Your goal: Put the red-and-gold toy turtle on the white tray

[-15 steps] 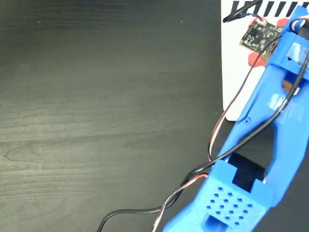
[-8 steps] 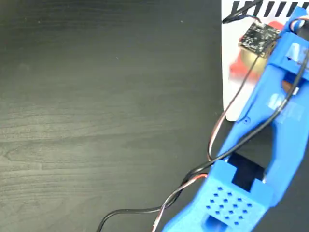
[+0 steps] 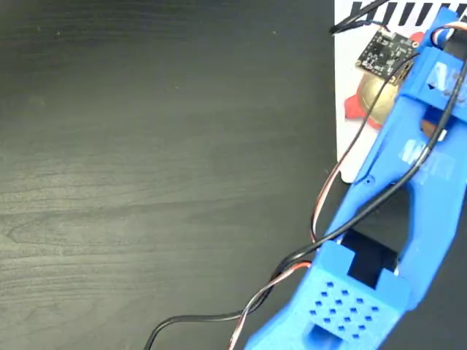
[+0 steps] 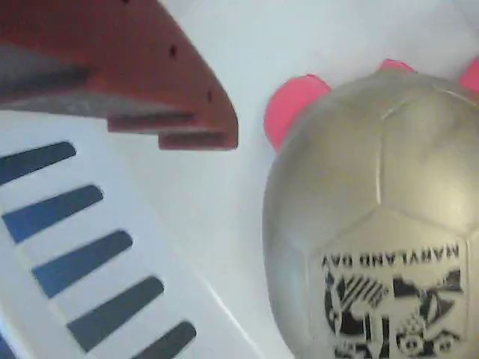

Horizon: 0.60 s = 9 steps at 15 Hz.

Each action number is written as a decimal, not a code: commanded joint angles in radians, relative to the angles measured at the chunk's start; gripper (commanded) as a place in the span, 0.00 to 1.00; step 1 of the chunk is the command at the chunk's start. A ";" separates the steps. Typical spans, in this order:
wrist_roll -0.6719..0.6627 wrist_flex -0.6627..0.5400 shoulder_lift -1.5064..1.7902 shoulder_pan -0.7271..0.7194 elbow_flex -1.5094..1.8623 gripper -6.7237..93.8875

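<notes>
Beside the red fingers, now spread clear of it, the red-and-gold toy turtle is lying released on the white tray, showing more gold shell than earlier.

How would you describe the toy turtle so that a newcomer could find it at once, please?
Look to the white tray at the fixed view's upper right edge. On it, partly under the blue arm, lies the toy turtle: gold domed shell with a dark logo, red limbs.

White tray on dark table
</notes>
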 commanded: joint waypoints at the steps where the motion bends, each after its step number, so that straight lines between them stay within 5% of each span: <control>1: 0.021 -0.077 0.198 -0.003 0.037 0.07; 6: 0.152 -0.518 0.726 -0.169 0.454 0.07; 9: 0.183 -0.908 1.129 -0.397 0.916 0.07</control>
